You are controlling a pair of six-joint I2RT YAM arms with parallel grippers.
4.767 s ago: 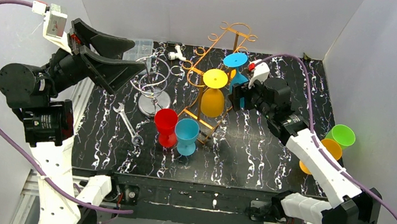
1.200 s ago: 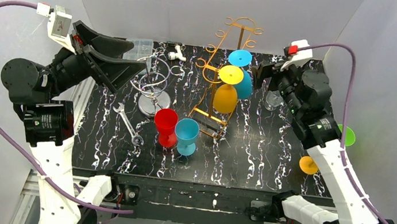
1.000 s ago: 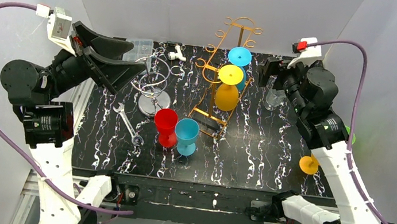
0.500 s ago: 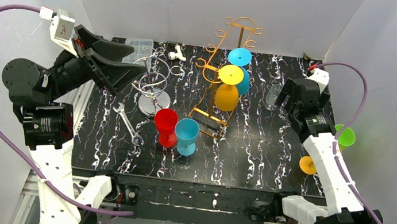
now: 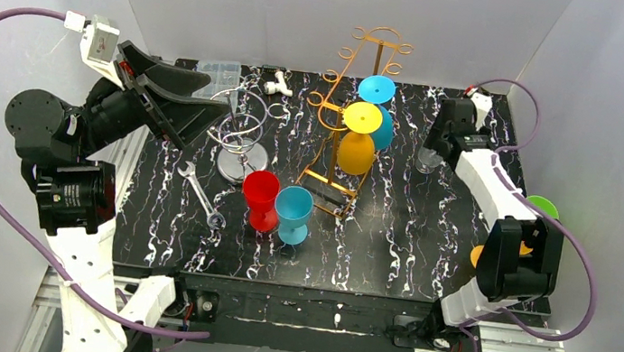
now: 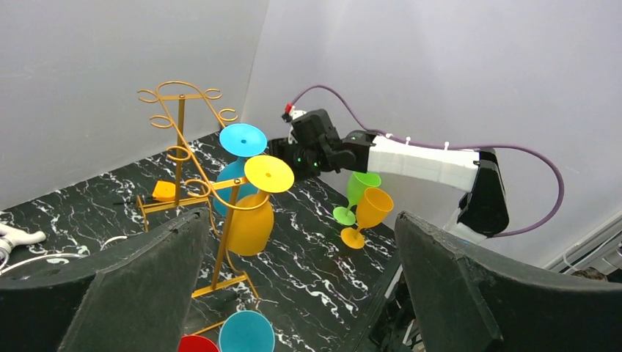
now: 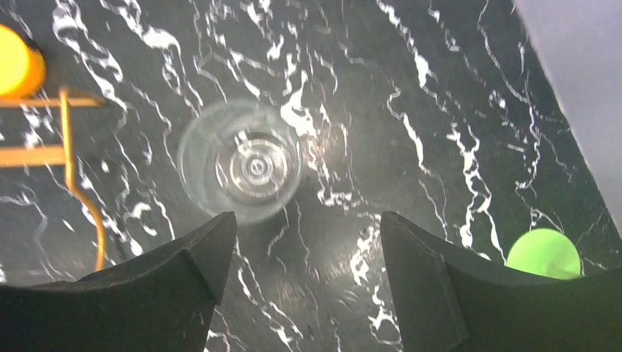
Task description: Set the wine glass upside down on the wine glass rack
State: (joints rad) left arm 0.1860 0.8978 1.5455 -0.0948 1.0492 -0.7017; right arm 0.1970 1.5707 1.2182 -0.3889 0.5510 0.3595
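right hand over the clear wine glass, nothing gripped

my right hand (image 7: 306, 224) hangs spread wide and empty. the clear wine glass (image 7: 240, 170) stands mouth-up on the counter (image 7: 411, 110) below, nearer one dark, blunt finger (image 7: 198, 253) than the other, and near the rack (image 6: 180, 132). as i judge it, closing off-centre could shove or tip the thin, slick, round glass on the glossy marbled top. carrying it in carelessly could knock the spindly orange wire frame or the smooth yellow glass (image 5: 336, 152) hanging there.
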